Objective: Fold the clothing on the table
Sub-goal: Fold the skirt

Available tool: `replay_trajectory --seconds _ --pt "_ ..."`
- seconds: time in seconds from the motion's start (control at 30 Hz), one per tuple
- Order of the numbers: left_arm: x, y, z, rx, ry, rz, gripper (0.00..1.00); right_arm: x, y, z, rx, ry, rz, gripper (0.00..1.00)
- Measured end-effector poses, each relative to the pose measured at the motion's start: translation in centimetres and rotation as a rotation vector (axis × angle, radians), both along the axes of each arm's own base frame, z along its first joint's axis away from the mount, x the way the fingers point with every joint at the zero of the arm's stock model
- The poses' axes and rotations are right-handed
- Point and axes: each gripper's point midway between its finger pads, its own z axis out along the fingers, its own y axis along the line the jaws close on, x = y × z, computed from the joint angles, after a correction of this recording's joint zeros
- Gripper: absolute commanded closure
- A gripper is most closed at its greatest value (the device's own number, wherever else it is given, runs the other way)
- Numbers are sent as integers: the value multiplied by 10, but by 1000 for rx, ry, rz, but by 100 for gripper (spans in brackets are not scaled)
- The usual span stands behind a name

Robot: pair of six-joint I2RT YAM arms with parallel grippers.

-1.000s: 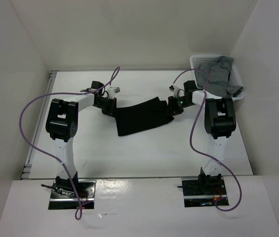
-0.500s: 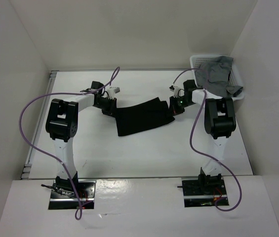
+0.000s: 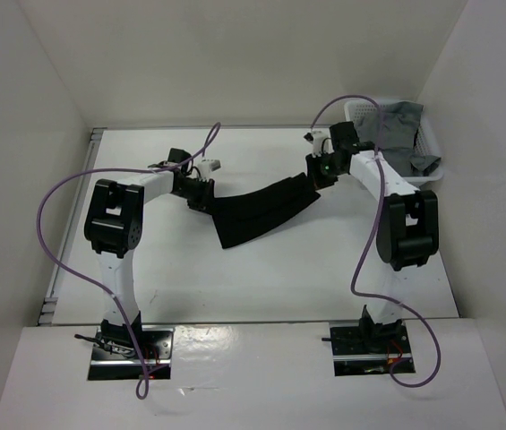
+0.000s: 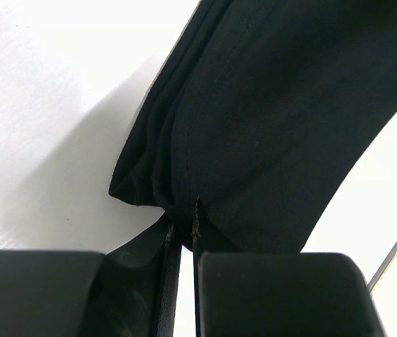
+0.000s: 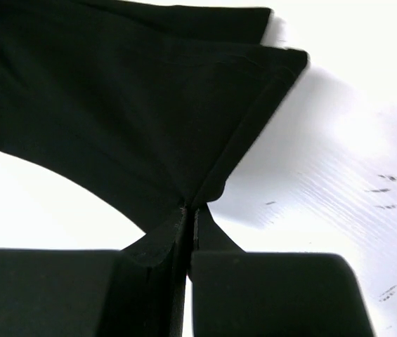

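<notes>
My left pincer (image 3: pixel 201 194) and right pincer (image 3: pixel 316 177) are each clamping a bunched end of the soft black clothing (image 3: pixel 257 208) over the smooth white counter (image 3: pixel 279 269).

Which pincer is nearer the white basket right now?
Right. The right pincer grips one end of the black garment near the basket; the left pincer holds the opposite end, much farther off.

The left gripper (image 4: pixel 182 232) has its two black block-shaped fingers (image 4: pixel 282 295) closed on a bunched edge of the plain black soft fabric garment (image 4: pixel 268 105), with only a thin slit between them. From the pinch point the cloth fans upward in folds, one stitched seam visible. The flat white smooth tabletop (image 4: pixel 50 91) lies to the left, carrying the garment's grey shadow.
</notes>
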Motion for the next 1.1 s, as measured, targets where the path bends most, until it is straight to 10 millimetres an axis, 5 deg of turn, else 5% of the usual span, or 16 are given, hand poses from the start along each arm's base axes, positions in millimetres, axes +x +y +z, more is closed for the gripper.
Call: replay_trajectory --seconds 0.37,0.67,0.97,1.1 --pt "-3 0 0 -4 14 -3 85 -20 70 7 -121 -46 169 100" --pt "-4 -1 0 -4 17 -3 85 -25 71 -12 -182 -13 177 100" --pt "-6 -3 0 -1 29 -10 85 -71 180 -35 -243 -12 434 100" --pt "-7 -3 0 -1 33 -11 85 -71 200 -27 -242 -30 464 100"
